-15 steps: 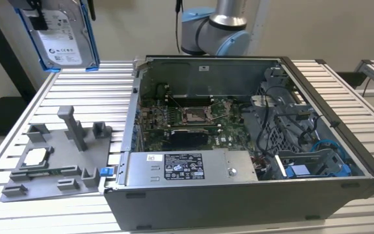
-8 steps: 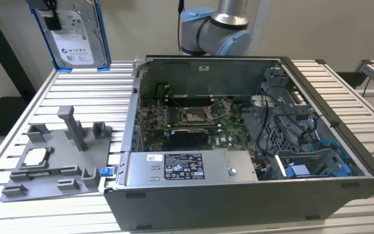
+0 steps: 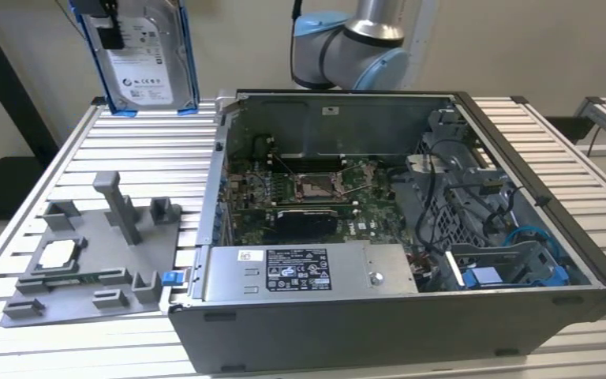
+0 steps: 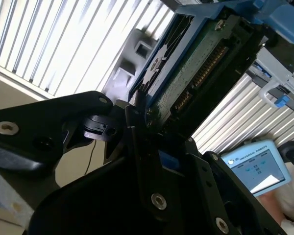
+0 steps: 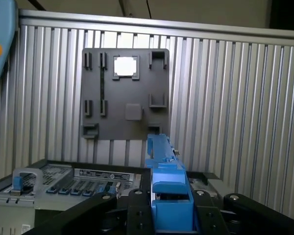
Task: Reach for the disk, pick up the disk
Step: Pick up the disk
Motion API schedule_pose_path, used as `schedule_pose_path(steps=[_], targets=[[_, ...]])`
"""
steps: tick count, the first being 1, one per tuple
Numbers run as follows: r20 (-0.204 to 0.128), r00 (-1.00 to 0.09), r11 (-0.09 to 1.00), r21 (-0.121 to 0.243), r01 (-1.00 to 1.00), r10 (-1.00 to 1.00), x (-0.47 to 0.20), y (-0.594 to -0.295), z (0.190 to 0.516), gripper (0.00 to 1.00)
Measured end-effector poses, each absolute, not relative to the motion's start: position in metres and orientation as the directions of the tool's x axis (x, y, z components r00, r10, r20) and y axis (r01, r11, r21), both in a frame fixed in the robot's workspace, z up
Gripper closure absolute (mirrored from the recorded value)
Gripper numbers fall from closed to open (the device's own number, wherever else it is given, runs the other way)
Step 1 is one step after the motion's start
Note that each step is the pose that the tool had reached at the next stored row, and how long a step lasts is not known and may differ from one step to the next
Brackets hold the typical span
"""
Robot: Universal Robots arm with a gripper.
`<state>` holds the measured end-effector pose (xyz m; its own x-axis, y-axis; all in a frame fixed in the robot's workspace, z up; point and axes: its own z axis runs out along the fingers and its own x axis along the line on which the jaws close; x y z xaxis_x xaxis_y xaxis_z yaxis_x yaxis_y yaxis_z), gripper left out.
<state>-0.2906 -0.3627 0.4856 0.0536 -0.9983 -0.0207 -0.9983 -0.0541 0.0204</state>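
1. The fingers (image 5: 137, 208) are closed on the disk (image 5: 164, 161), one black finger on each side of its blue frame; in the second wrist view they (image 4: 137, 147) clamp the end beside the green circuit board of the disk (image 4: 196, 63)
2. In the exterior view the disk (image 3: 147, 63) hangs upright at the exterior view's upper left, label facing the camera, lifted off the surface (image 3: 135, 134)
3. A grey tray (image 3: 124, 253) lies flat on the surface, apart from the disk, with a square chip (image 3: 56, 254) in one pocket
4. An open computer case (image 3: 387, 316) stands just beside the tray, on the exterior view's right
5. The arm (image 3: 350, 47) rises behind the case
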Motion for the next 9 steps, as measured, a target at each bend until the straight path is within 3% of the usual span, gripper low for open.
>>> schedule_pose_path(steps=[9], targets=[[-0.021,0.054,-0.054,0.023,-0.998,-0.998,-0.260,-0.363,0.486,1.00]])
